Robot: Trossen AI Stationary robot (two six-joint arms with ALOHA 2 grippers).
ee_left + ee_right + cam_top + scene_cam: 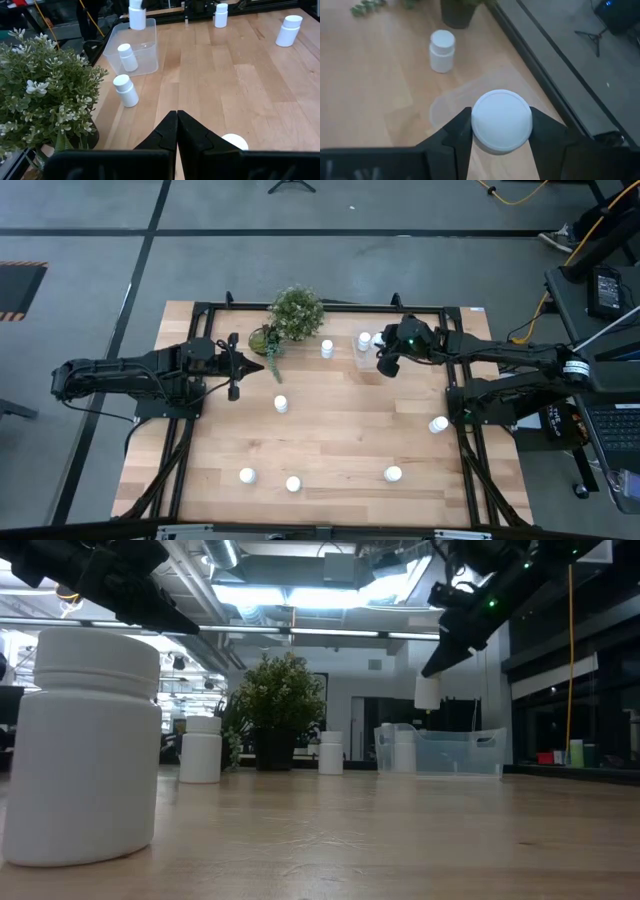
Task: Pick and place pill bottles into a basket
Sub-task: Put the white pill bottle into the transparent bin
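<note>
Right end effector clamped, raised; left end effector closed, hovering.

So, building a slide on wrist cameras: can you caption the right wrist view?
Right gripper holds a pill bottle by its cap above the transparent basket, another bottle standing nearby.

Bright ceiling strip lights glare overhead; the nearest pill bottle looks blurred
</note>
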